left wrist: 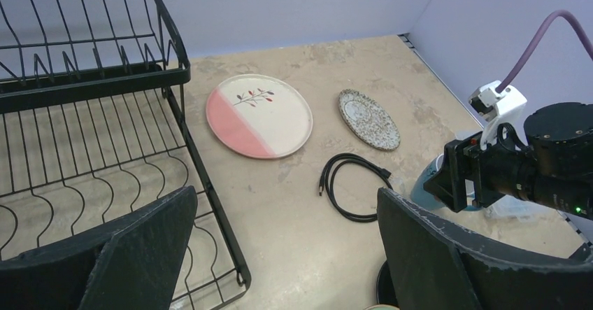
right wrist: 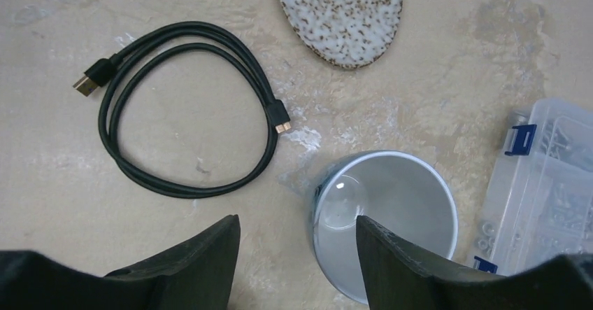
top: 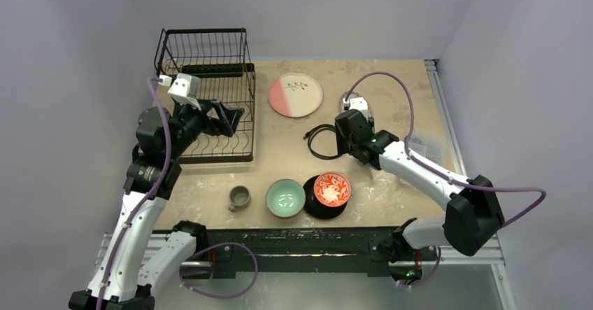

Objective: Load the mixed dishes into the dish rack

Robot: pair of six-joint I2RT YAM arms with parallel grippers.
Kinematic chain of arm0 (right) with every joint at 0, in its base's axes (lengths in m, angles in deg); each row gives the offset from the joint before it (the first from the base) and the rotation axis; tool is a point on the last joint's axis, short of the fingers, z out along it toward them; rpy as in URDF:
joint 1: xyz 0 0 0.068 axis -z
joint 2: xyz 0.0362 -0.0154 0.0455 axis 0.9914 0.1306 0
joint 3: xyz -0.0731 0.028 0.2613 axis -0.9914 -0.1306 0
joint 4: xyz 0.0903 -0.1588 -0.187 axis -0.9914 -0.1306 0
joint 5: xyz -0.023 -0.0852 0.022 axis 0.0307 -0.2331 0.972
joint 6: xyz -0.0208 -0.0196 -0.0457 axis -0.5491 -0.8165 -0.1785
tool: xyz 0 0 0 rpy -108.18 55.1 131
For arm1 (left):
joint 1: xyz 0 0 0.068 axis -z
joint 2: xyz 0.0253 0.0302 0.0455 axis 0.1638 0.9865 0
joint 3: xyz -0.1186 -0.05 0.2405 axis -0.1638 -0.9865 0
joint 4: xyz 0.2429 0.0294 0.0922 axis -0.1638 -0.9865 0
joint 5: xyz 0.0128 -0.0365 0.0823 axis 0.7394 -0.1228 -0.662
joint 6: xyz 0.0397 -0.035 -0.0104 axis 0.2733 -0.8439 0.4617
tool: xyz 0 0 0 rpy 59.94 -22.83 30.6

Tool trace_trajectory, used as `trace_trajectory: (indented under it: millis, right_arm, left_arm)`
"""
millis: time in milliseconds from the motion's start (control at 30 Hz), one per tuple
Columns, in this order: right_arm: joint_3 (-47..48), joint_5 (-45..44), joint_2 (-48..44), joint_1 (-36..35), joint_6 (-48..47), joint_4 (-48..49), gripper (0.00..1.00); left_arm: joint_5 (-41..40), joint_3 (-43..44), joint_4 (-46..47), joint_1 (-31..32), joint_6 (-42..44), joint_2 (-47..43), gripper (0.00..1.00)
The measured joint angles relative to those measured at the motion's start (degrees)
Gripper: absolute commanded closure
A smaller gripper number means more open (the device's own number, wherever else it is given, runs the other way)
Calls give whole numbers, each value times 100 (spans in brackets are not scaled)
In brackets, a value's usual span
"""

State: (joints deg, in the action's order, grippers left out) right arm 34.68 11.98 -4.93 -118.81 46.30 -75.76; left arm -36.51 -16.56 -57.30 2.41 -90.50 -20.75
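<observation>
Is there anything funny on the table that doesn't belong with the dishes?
Yes. A black cable lies coiled beside the speckled plate, and a clear parts box sits by the mug. Neither is a dish.

A robotics lab cell: left arm point(top: 140, 205) and right arm point(top: 419, 173) bolted to a metal frame point(top: 308, 242) at a stone-look table point(top: 391, 86), boxed in by plain walls point(top: 315, 9), with a cable point(right wrist: 275, 110) and a parts box point(right wrist: 552, 177).

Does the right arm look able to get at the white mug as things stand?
Probably yes: the right gripper hangs right over the white mug, fingers astride its rim, with the cable and parts box off to either side.
</observation>
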Motion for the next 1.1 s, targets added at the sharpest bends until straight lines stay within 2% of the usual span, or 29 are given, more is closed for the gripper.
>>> trace_trajectory:
  millis: [267, 467, 533, 667, 767, 900, 1100]
  right_arm:
    - [0, -297, 568, 0, -33, -13, 51]
    - [-59, -374, 791, 0, -20, 33, 71]
    - [-111, -433, 789, 0, -11, 68, 85]
    - [-188, -479, 780, -2, 76, 173, 100]
    - [-317, -485, 656, -4, 144, 243, 100]
    - [-748, -413, -343, -4, 262, 420, 100]
    - [-1440, 76, -2931, 31, 743, 1311, 100]
  left_arm:
    - [44, 0, -83, 37, -57, 66, 0]
    - [44, 37, -133, 63, -57, 81, 0]
    - [63, 46, -136, 68, -59, 92, 0]
    - [87, 90, -166, 96, -57, 127, 0]
    - [96, 96, -179, 107, -57, 133, 0]
    - [120, 111, -210, 146, -57, 181, 0]
    - [310, 179, -225, 177, -85, 385, 0]
